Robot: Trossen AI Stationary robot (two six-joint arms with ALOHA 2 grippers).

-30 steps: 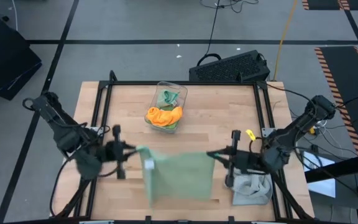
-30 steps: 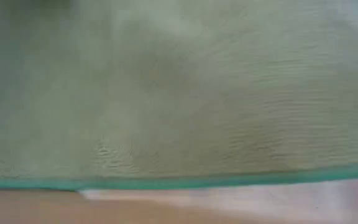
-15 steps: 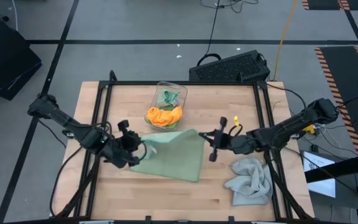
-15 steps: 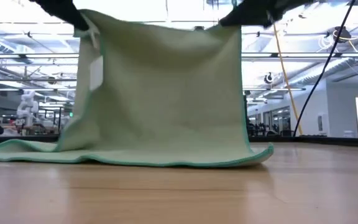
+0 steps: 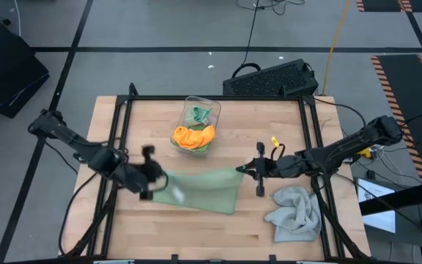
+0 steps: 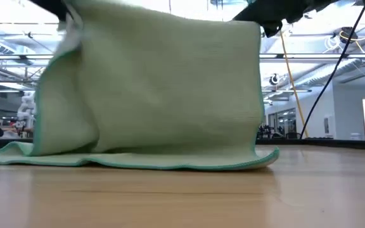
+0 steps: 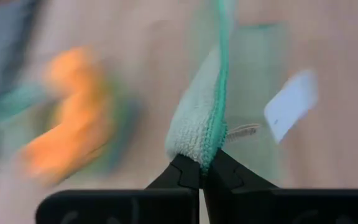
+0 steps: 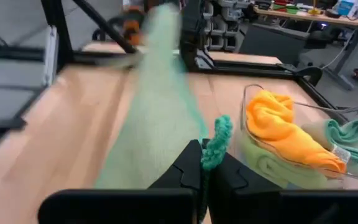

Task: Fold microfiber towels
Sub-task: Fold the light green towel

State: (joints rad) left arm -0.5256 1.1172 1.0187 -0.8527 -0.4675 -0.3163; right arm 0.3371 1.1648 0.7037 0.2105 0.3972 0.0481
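Between the two sets of jaws, at mid-desk, hangs the sage green towel (image 5: pixel 204 189), one top corner pinched in each. Left gripper (image 5: pixel 154 182): jaws closed tight on the corner with the white label, hem bunched right at the tips in the left wrist view (image 7: pixel 202 163). Right gripper (image 5: pixel 249 170): jaws likewise clamped on the opposite corner, a curl of teal hem poking up from between them (image 8: pixel 204 167). Change over the last second: the cloth was held stretched wide and near the front edge, filling the low view; half a second ago both arms had swung it toward the middle with its lower hem already landed; now the left jaws have drifted outward and slightly nearer the front while the right jaws have eased back a little, and the sheet (image 6: pixel 163 88) stands upright from the lower hem, which trails flat on the desk (image 5: pixel 269 132). Left side blurred, so that arm is probably mid-motion. Reading: a lay-out or first-fold stroke is under way, with the bottom edge anchored and the top edge ready to be carried over; no fold is finished yet on this piece. Just behind the jaws, the clear plastic bin (image 5: pixel 212 106) holds the orange towel (image 5: pixel 193 136) and a bright green towel (image 5: pixel 201 114), both unfolded. Beside the right jaws, toward the front, a light grey towel (image 5: pixel 293 215) lies crumpled, so most of the job remains.
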